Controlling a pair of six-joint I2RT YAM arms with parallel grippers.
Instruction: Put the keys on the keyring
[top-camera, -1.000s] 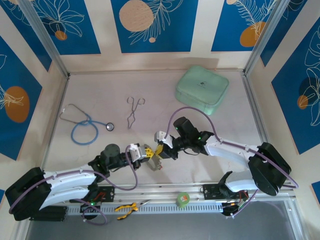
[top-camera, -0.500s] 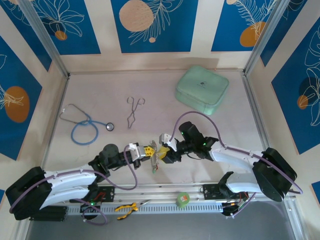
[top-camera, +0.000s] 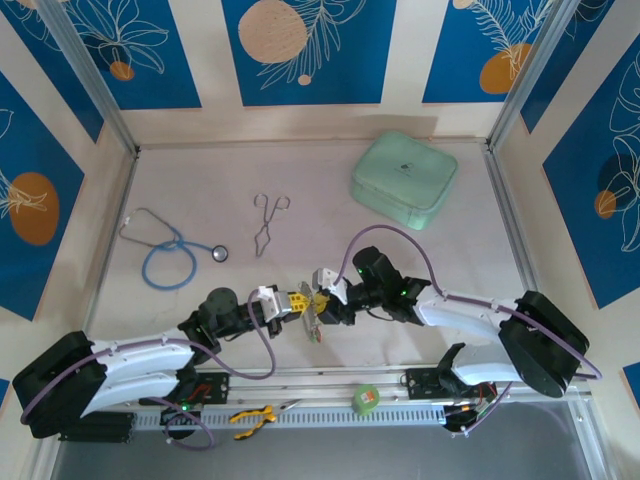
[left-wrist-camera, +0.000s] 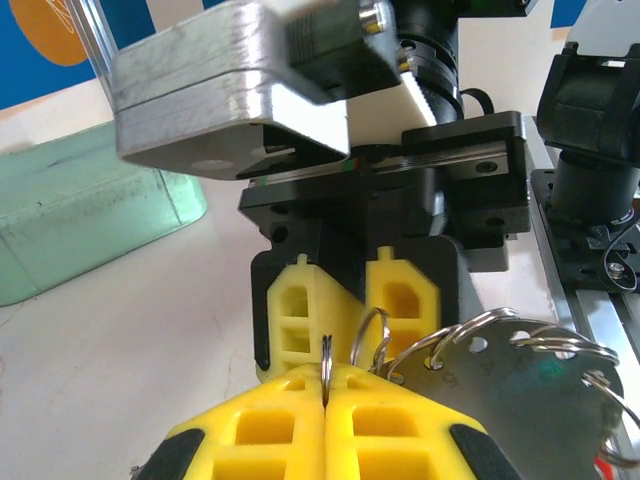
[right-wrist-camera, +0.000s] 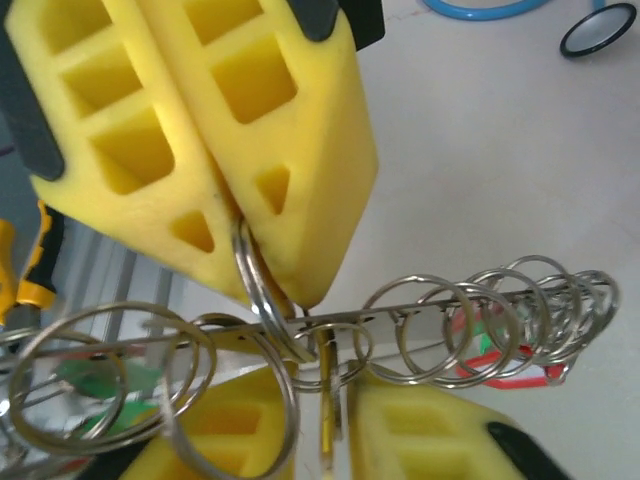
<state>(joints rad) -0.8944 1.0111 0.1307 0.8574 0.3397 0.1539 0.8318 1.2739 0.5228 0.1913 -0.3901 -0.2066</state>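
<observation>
Bright, even light from above; my wrist views go soft up close.
From above, the table (top-camera: 320, 180) is evenly lit, with faint soft shadows beside the green pouch (top-camera: 404, 180); in my left wrist view the keyring (left-wrist-camera: 326, 365) pinched in my left gripper (left-wrist-camera: 326, 395) is sharp, the grey block (left-wrist-camera: 220, 90) up top blurred; in my right wrist view the metal rings (right-wrist-camera: 500, 310) glint white; my right gripper (right-wrist-camera: 265, 275) looks slightly soft near the lens.

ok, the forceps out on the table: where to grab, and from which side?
The forceps lie flat on the table, finger loops at the far end, tips at the near end. Probably best: pinch the narrow middle where the two shanks meet, from straight above, closing across the width. The loops are wide and hollow, and lying flat leaves no side approach.
</observation>
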